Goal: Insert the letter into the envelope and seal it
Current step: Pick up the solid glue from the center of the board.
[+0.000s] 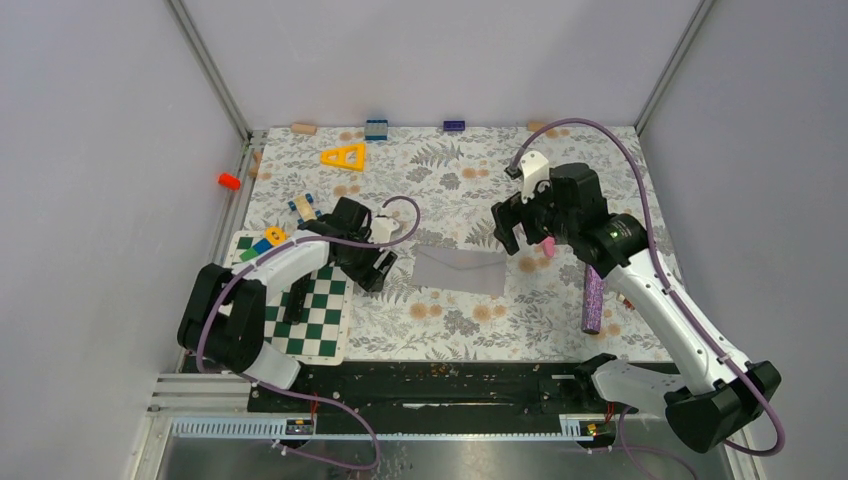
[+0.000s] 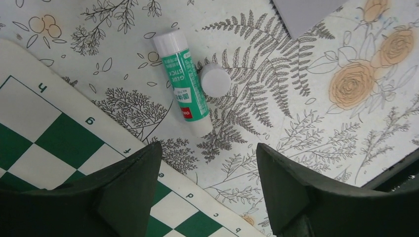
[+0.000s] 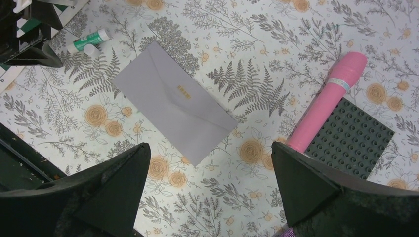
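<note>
Your table has a floral cloth over it. The L arm reaches in from the left and the R arm from the right, w/ the envelope flat on the cloth between them, about mid-table.

A green-and-white chessboard sits at the near left, partly under the L arm.

The envelope is grey and lies flap side up. The pointed flap is folded down flat w/ a small gold mark at its tip. Can't tell if it's stuck down. Nothing is touching it.

Your L gripper hangs over the board's edge, just left of the envelope. Its fingers are apart w/ nothing between them.

Your R gripper is spread wide above the envelope's right end and holds nothing.

Right of the envelope is a dark studded plate. A pink tube lies along its edge, touching it. A purple tube lies nearer you, by the R arm.

A glue stick lies on the cloth between board and envelope, w/ a white cap right beside it.

A yellow triangle lies at the far left.
</note>
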`<move>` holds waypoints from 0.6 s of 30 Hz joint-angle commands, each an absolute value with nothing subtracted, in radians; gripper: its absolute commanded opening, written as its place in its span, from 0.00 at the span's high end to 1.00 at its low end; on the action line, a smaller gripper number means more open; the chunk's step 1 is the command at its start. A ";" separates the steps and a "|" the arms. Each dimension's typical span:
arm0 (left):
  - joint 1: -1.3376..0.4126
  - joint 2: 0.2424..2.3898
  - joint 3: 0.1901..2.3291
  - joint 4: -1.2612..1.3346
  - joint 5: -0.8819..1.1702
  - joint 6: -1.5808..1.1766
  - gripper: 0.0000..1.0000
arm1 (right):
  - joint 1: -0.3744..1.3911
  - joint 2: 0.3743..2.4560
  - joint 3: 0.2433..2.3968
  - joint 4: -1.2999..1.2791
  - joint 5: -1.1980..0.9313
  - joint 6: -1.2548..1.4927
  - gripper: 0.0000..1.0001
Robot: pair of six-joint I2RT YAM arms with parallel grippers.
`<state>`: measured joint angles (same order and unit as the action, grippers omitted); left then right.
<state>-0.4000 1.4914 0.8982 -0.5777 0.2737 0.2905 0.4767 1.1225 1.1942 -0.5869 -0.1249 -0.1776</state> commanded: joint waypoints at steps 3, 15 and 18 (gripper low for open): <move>-0.408 1.523 0.893 -0.499 0.214 0.286 0.28 | 0.472 1.117 1.185 -0.542 -0.127 -0.162 0.00; -0.414 1.607 0.920 -0.450 0.218 0.263 0.41 | 0.472 1.116 1.177 -0.535 -0.115 -0.170 0.00; -0.416 1.615 0.922 -0.443 0.219 0.261 0.42 | 0.472 1.115 1.172 -0.529 -0.112 -0.173 0.00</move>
<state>-0.4091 1.6001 0.8925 -0.4835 0.2310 0.2703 0.4767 1.1229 1.1793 -0.5682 -0.1223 -0.1757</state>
